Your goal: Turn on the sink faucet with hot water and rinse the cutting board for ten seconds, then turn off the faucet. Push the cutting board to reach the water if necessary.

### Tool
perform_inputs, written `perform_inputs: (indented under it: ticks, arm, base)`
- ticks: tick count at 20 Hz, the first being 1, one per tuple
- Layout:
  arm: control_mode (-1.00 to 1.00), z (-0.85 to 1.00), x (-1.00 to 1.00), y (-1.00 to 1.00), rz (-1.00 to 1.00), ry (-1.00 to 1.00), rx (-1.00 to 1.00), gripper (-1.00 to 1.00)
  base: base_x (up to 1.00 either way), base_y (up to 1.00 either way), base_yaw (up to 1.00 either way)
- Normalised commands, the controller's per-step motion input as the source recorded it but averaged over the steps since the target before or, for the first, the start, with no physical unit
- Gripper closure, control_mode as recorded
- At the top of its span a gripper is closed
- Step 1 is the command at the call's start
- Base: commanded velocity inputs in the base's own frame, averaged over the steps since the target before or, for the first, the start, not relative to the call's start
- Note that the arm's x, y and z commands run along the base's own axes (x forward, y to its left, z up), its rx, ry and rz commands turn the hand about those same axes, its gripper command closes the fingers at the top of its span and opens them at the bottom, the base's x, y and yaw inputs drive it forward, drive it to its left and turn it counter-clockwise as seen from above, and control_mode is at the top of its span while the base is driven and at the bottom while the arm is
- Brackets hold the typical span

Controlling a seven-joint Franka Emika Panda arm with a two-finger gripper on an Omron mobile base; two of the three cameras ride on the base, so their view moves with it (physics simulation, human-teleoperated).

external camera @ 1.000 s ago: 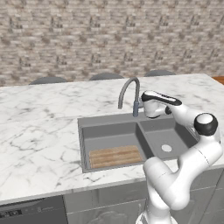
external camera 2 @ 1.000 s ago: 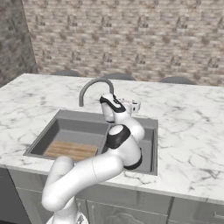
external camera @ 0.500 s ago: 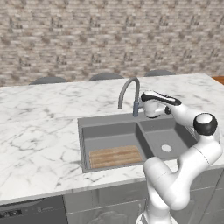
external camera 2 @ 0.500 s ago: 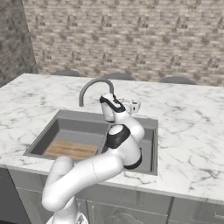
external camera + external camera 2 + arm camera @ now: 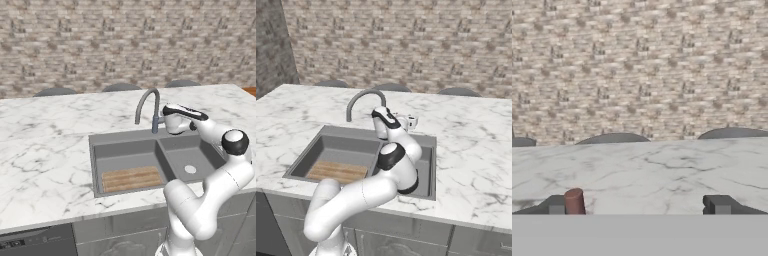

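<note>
The gripper (image 5: 639, 205) stands wide, its two dark fingertips (image 5: 718, 205) far apart at the bottom of the hand view and nothing gripped between them. Just inside the left tip rises the reddish end of the faucet's lever handle (image 5: 574, 201), a short upright stub close against that finger; whether the two touch cannot be told.

From the base views, the gripper (image 5: 161, 120) is level with the back rim of the sink (image 5: 125, 137), right beside the base of the sink faucet (image 5: 148, 110). The faucet's grey gooseneck rises just beside the hand and arches over toward the left basin, its mouth pointing down. No stream of water is visible under the spout.

Below the hand and toward the robot lies the dark double-basin sink. The basin under the forearm holds a round pale drain (image 5: 190, 169). Across the centre divider, in the other basin, the cutting board (image 5: 131, 178) lies flat on the bottom against the near wall, well apart from the hand and nearer the robot than the spot beneath the spout.

Beyond the fingertips stretches the white marble counter (image 5: 652, 170). At its far edge show the rounded dark tops of chairs (image 5: 612, 138), and behind them a brick wall (image 5: 640, 65) closes the scene.
</note>
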Motion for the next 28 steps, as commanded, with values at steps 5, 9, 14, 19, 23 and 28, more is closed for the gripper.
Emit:
perform_inputs:
  ticks: [5, 9, 14, 19, 23, 28]
  arm:
    - [-1.0, 0.0, 0.0, -0.09, 0.0, 0.0, 0.0, -1.0]
    - [-1.0, 0.0, 0.0, -0.06, 0.0, 0.0, 0.0, -1.0]
    - [-1.0, 0.0, 0.0, -0.08, 0.0, 0.0, 0.0, -1.0]
    - [-1.0, 0.0, 0.0, -0.03, 0.0, 0.0, 0.0, -1.0]
    - [-1.0, 0.0, 0.01, 0.0, 0.0, 0.0, 0.0, -1.0]
    - [-1.0, 0.0, 0.05, 0.0, 0.0, 0.0, 0.0, -1.0]
  base:
    - [0.0, 0.0, 0.0]
    - [0.0, 0.0, 0.0]
    - [0.0, 0.0, 0.0]
    - [0.0, 0.0, 0.0]
    - [0.0, 0.0, 0.0]
    - [0.0, 0.0, 0.0]
